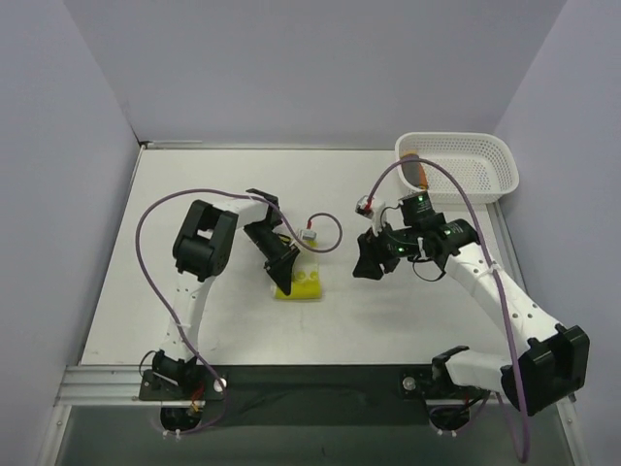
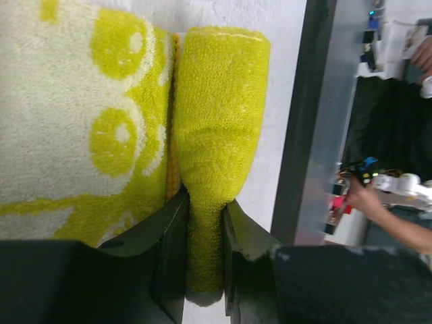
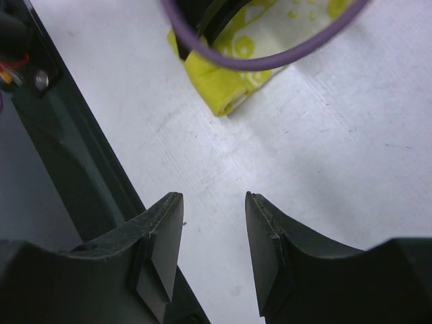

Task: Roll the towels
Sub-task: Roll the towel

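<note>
Surface (image 1: 194, 194): white, walled on three sides; both arms are mounted at its near edge.
Yellow towel (image 1: 303, 284): lies near the middle of the surface, left of centre; pale yellow with lime-green prints; one edge is turned up into a tight roll (image 2: 219, 115); the rest lies flat (image 2: 67, 135) just beside the roll and touches it along its length.
Left arm (image 1: 204, 243): reaches forward and right; its wrist is pitched down over the yellow towel.
Left jaws: closed on the yellow towel; the left wrist view shows the near end of the roll pinched between both fingers, the pile squeezed narrow at that point.
Right arm (image 1: 485, 277): extends from the right base toward the centre; its wrist hangs above bare surface, to the right of the yellow towel and apart from it.
Right jaws: open; nothing lies between the fingers; only the white surface shows in the gap; the rolled end of the yellow towel (image 3: 223, 91) is visible further ahead.
Purple cable (image 3: 270, 61): loops across the top of the right wrist view, in front of the yellow towel.
Basket (image 1: 451, 136): white mesh, at the far right corner of the surface.
Orange towel (image 1: 412, 160): lies inside the basket at its left end; orange with a dark part; its form cannot be told at this size.
</note>
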Robot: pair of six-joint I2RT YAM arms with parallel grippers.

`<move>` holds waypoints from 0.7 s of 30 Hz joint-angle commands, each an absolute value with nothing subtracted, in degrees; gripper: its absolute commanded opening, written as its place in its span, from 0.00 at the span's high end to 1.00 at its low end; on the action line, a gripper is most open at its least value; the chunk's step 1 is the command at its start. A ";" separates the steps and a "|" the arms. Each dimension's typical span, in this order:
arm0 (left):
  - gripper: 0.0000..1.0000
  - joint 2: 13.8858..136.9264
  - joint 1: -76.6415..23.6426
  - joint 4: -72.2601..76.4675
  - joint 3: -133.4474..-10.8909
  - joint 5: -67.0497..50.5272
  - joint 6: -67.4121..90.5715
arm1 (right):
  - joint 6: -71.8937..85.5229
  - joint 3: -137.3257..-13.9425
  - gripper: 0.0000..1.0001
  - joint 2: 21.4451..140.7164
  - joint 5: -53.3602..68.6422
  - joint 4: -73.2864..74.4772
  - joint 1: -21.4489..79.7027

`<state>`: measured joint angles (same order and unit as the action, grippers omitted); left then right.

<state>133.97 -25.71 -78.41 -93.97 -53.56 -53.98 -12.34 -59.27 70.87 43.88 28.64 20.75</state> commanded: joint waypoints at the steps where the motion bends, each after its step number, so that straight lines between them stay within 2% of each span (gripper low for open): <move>1: 0.81 140.09 -23.91 -79.80 -97.11 -45.62 -56.43 | -17.66 -59.40 0.58 69.34 35.27 32.07 27.49; 5: 0.78 142.20 -23.55 -79.81 -98.43 -43.86 -55.03 | -21.78 -63.01 0.54 73.64 28.67 33.22 37.40; 12: 0.77 145.11 -23.20 -82.53 -101.78 -44.12 -54.93 | -25.22 -67.85 0.38 85.85 12.24 26.20 53.06; 15: 0.74 145.28 -23.20 -82.70 -102.04 -44.03 -54.93 | -26.80 -68.03 0.37 91.31 6.08 20.51 56.68; 21: 0.73 145.28 -23.12 -82.88 -101.95 -44.21 -55.28 | -30.32 -65.83 0.36 97.64 3.16 8.27 60.73</move>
<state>141.93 -23.88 -88.44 -101.51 -54.57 -51.40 -27.38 -66.15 96.90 8.16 15.75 60.27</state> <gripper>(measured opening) 0.311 0.635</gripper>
